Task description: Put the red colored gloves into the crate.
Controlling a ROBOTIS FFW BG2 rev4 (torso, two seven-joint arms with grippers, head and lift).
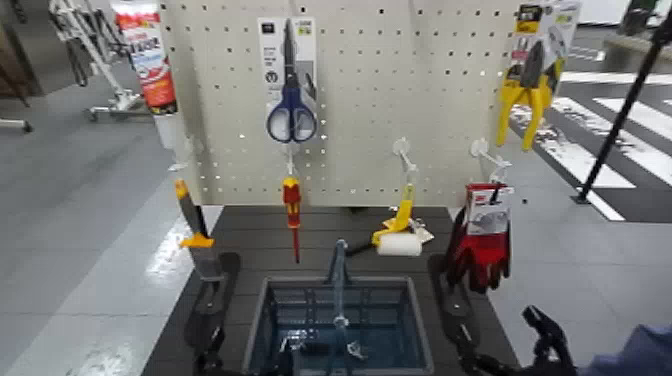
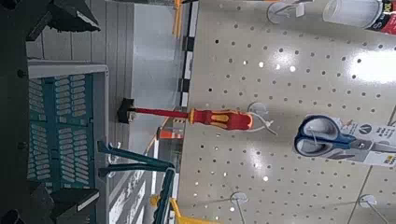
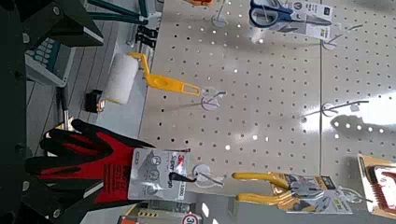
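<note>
Going left to right along the cream perforated pegboard [image 1: 400, 100]: a white-and-red sealant tube [image 1: 148, 55] at the left edge, a yellow-handled scraper [image 1: 190, 225] low down, blue-handled scissors on a white card [image 1: 290, 100], a red-and-yellow screwdriver [image 1: 291, 205] hanging right under them, a small white paint roller with a yellow handle [image 1: 400, 235], then the red work gloves with black fingers and a printed card header [image 1: 480, 245] on a hook near the board's lower right corner, and yellow-handled pliers [image 1: 528, 95] up top at the right.

The grey-blue slotted plastic crate with a thin centre handle [image 1: 270, 310] sits on the dark slatted bench [image 1: 240, 225] right in front, at the near edge, empty as far as I can see.

The left gripper [image 1: 212, 310] is parked low beside the crate's left wall, the right gripper [image 1: 455, 305] beside its right wall, just under the gloves. Both pincers are spread wide open; neither has hold of anything.

What could go wrong, imo: the gloves hang by the card on a hook, so pulling straight down could tear the header or snag it. A sloppy reach could bump the roller next door. And that upright handle could catch the floppy gloves on the drop, leaving them draped over it or over the rim.
</note>
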